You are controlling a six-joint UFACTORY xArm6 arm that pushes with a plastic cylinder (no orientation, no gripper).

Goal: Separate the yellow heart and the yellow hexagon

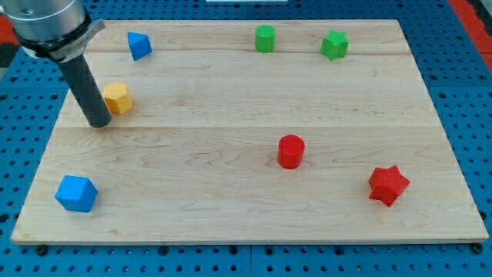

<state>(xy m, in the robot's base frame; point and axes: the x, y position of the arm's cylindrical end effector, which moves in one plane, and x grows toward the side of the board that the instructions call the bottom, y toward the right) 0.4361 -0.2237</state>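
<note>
A yellow hexagon block (118, 98) lies at the board's left, toward the view's top. My tip (100, 122) rests on the board just left of and slightly below it, close to or touching it. The dark rod rises from the tip toward the view's top left. I see no yellow heart; only one yellow block shows, and the rod may hide something behind it.
A blue block (139, 45) lies at the top left and a blue cube-like block (76, 193) at the bottom left. Two green blocks (265, 38) (334, 45) sit along the top. A red cylinder (290, 151) and a red star (387, 185) lie at the lower right.
</note>
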